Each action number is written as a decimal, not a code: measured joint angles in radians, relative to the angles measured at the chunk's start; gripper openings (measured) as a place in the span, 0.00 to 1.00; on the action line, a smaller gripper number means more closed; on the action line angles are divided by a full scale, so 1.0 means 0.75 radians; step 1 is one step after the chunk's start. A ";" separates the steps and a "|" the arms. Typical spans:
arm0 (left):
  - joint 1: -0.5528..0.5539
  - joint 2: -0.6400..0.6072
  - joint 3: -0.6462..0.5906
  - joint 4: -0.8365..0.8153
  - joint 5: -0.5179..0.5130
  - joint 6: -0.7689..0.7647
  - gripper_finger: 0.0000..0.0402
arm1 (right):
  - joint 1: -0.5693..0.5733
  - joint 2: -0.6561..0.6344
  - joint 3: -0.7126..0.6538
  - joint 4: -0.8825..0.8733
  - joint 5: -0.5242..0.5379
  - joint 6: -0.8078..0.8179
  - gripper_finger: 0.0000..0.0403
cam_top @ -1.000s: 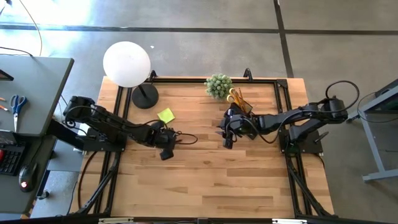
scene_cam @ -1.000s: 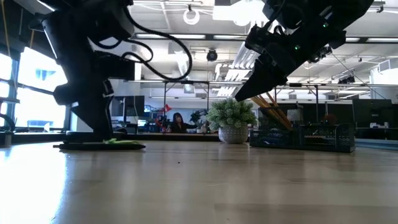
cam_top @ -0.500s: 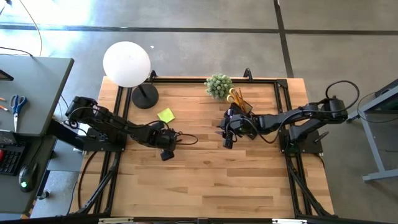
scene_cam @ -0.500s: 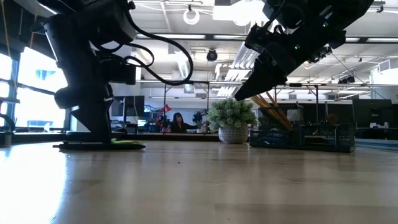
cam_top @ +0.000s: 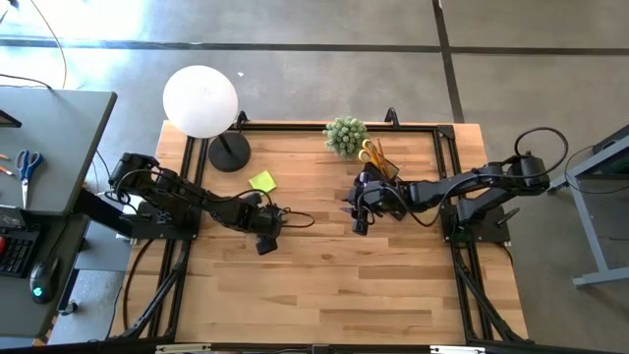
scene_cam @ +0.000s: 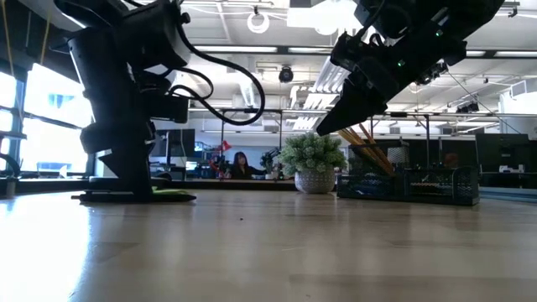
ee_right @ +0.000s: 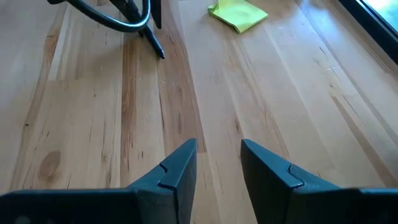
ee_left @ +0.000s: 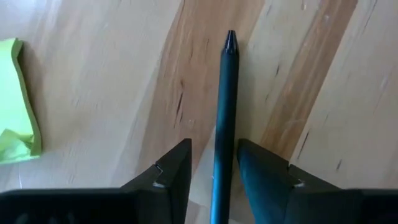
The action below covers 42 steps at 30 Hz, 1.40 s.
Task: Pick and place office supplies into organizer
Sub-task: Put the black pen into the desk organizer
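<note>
My left gripper point(cam_top: 265, 236) is over the table's middle left, closing on a dark pen point(ee_left: 225, 93) whose tip sticks out past the fingers. The pen also shows in the right wrist view point(ee_right: 155, 45). The lime-green sticky-note pad point(cam_top: 262, 182) lies flat on the table just beyond the left gripper. My right gripper point(cam_top: 359, 221) hovers open and empty near the middle, in front of the black organizer point(cam_top: 381, 165). The yellow-handled scissors point(cam_top: 368, 152) and orange pencils point(scene_cam: 369, 151) stand in the organizer. My left gripper is closing on the dark pen's shaft point(ee_left: 221, 162) between its two fingers, which lie along the pen. The tip end point(ee_left: 230, 38) reaches forward past the fingertips, lying flat on the wood.
A lamp with a white globe point(cam_top: 200, 100) and a round black base point(cam_top: 228, 152) stands at the far left. A green potted plant point(cam_top: 345, 135) sits at the far edge beside the organizer. Bare wood fills the near half of the table. A side desk holds blue-handled scissors point(cam_top: 28, 162).
My left gripper, closing on the pen, has come down a little toward the table.
</note>
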<state>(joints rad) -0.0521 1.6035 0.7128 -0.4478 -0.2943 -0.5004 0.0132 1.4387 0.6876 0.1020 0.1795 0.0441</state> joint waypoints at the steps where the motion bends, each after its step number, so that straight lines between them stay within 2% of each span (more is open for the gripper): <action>1: 0.001 0.000 0.000 0.009 -0.001 0.013 0.29 | 0.000 0.000 0.000 0.000 0.000 0.000 0.29; 4: -0.002 0.002 -0.003 0.045 0.004 0.077 0.22 | -0.001 0.000 0.000 0.001 0.000 -0.001 0.29; 9: 0.000 0.003 0.002 0.070 0.030 0.103 0.04 | -0.001 -0.001 0.000 0.001 0.001 -0.001 0.29; 16: 0.002 0.013 0.075 0.072 0.054 0.225 0.13 | -0.001 -0.001 0.001 0.000 0.001 -0.001 0.29; 18: 0.001 0.011 0.109 0.075 0.054 0.285 0.11 | 0.000 -0.001 0.001 0.000 0.000 -0.001 0.29; 21: -0.022 0.011 0.159 0.076 0.044 0.379 0.03 | -0.001 -0.001 0.001 0.009 -0.018 0.004 0.29; 23: -0.056 0.011 0.196 0.078 0.000 0.417 0.01 | -0.001 -0.001 0.001 0.028 -0.065 0.030 0.29; 26: -0.117 0.009 0.252 0.061 -0.075 0.457 0.04 | -0.001 -0.001 0.001 0.041 -0.114 0.041 0.29; 31: -0.196 0.008 0.356 -0.182 -0.207 0.449 0.02 | 0.001 0.006 0.001 0.063 -0.114 0.048 0.29; 35: -0.238 -0.021 0.409 -0.210 -0.288 0.450 0.01 | 0.001 0.079 0.001 0.242 -0.133 0.065 0.29; 39: -0.273 -0.098 0.389 -0.132 -0.333 0.499 0.02 | 0.001 0.236 0.002 0.554 -0.261 0.012 0.29; 42: -0.288 -0.185 0.339 -0.075 -0.332 0.504 0.00 | -0.005 0.369 0.043 0.690 -0.331 -0.025 0.29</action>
<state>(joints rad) -0.2679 1.4648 0.9672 -0.5039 -0.5434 -0.1224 0.0097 1.7153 0.7201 0.6193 -0.0685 0.0254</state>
